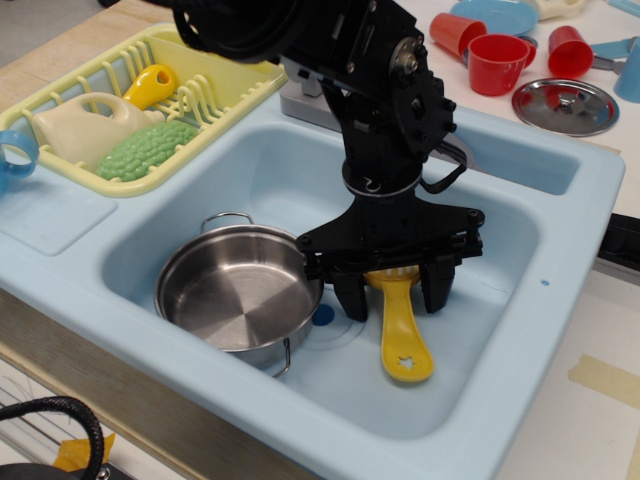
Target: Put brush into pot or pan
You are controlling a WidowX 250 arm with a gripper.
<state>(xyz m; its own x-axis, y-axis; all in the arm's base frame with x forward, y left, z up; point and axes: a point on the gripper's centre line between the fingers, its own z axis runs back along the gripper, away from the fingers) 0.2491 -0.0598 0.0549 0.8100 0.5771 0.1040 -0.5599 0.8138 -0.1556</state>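
Far left of claw, at frame edge: blue cup (pixel 12 158), partly cut off. Upper left of claw: yellow dish rack (pixel 215 85) holding cream jug (pixel 85 125), green bumpy vegetable (pixel 148 150), and yellow rounded-handled item (pixel 150 85). Bottom left corner, well below claw: black cable (pixel 50 415).

Just left of claw, on floor of light blue sink (pixel 560 200): shiny steel pot (pixel 240 293), upright, empty, wire loop handles at back and front. Rim close to left finger of claw, touching or not cannot tell. Small dark blue drain spot (pixel 322 314) between pot and claw.

Claw (pixel 393 299) down low in sink, pointing downward, fingers partly open, one on each side of brush neck. Contact with brush unclear; grip cannot tell from this view. Yellow brush (pixel 400 330) lying between fingers, bristle end hidden under claw body, flat handle with star hole sticking out toward front of sink. Brush outside pot, on sink floor just right of it.

Behind claw: grey faucet base (pixel 312 100), mostly hidden by black arm (pixel 330 40).

Upper right of claw, on white counter: red cups (pixel 497 62), blue plate (pixel 505 14), flat steel lid (pixel 565 105) with knob. Lower right: strip of tape (pixel 605 380) on counter.
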